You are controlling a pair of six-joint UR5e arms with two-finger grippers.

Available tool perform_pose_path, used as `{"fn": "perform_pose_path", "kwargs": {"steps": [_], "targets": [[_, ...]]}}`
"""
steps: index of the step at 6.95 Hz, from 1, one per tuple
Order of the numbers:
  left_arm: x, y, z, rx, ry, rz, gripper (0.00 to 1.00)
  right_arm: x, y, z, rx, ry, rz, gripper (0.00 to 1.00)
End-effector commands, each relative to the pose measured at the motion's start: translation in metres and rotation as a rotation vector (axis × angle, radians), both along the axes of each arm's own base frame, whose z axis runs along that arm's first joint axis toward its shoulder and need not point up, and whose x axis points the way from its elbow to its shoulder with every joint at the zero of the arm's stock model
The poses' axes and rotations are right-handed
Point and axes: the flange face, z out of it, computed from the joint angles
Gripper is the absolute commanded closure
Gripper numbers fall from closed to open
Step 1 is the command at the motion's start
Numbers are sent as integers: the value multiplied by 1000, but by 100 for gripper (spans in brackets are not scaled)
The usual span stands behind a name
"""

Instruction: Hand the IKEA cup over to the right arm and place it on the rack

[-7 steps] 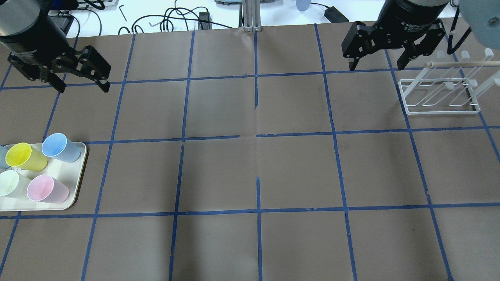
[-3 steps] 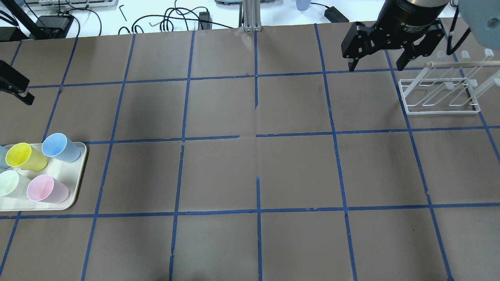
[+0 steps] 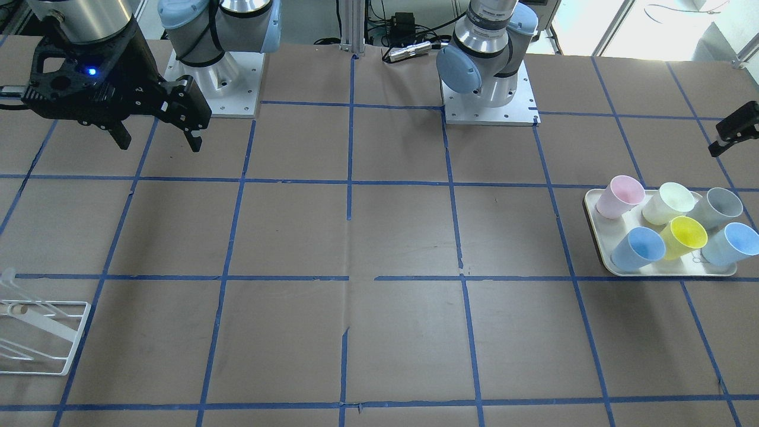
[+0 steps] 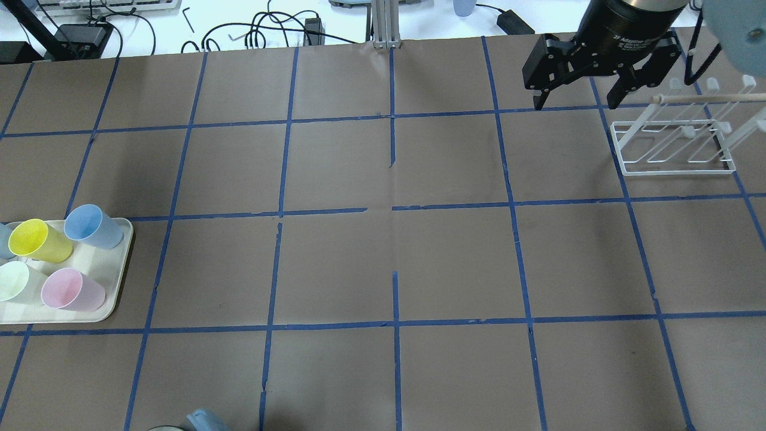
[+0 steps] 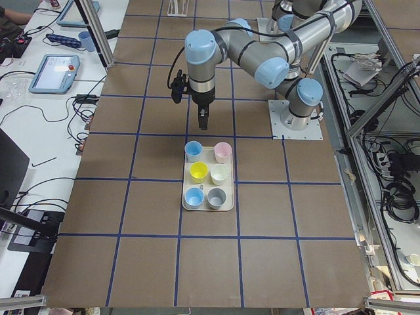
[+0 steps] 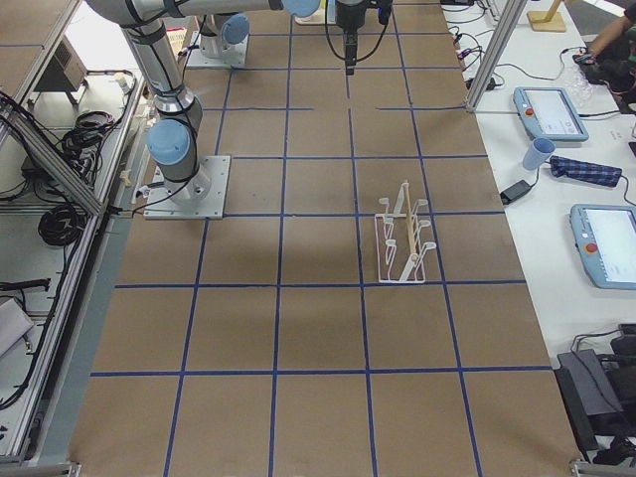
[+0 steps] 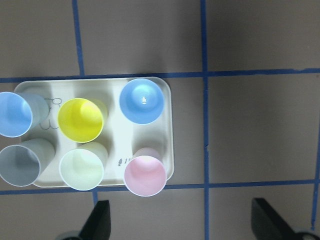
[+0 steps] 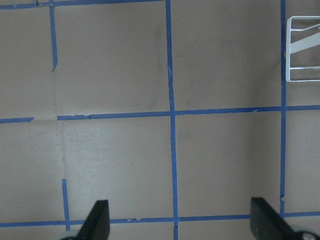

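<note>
The IKEA cup (image 7: 19,162) stands upright in an end corner of the tray (image 7: 115,136), beside the cream cup (image 7: 81,169). The left gripper (image 7: 180,201) hangs high off the tray's opposite end, by the pink cup (image 7: 145,175). It is spread wide and empty, well apart from the IKEA cup. The right gripper (image 4: 576,103), far from the tray, is equally wide and empty.

**Right gripper open beside the rack**

We see the right gripper (image 4: 576,103) above the desk's far right corner, its jaws spread wide with nothing between them, just beside the white rack (image 4: 675,143). At the left edge, a cream tray (image 4: 114,272) carries a yellow cup (image 4: 36,239), a blue cup (image 4: 90,226), a pale green cup (image 4: 15,281) and a pink cup (image 4: 69,290), all mouth-up.
</note>
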Motion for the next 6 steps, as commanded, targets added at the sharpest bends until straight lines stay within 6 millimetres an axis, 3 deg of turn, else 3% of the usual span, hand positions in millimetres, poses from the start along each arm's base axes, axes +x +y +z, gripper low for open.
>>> {"fn": "perform_pose_path", "kwargs": {"steps": [1,2,3,6], "targets": [[97,13,-46,-32,-33,-71,0,0,0,0,0,-1,0,0],[136,22,-71,-41,-46,-110,0,0,1,1,-2,-1,0,0],[163,24,-97,-46,-54,-128,0,0,0,0,0,-1,0,0],[187,14,-161,-42,-41,-125,0,0,1,1,-2,-1,0,0]]}}
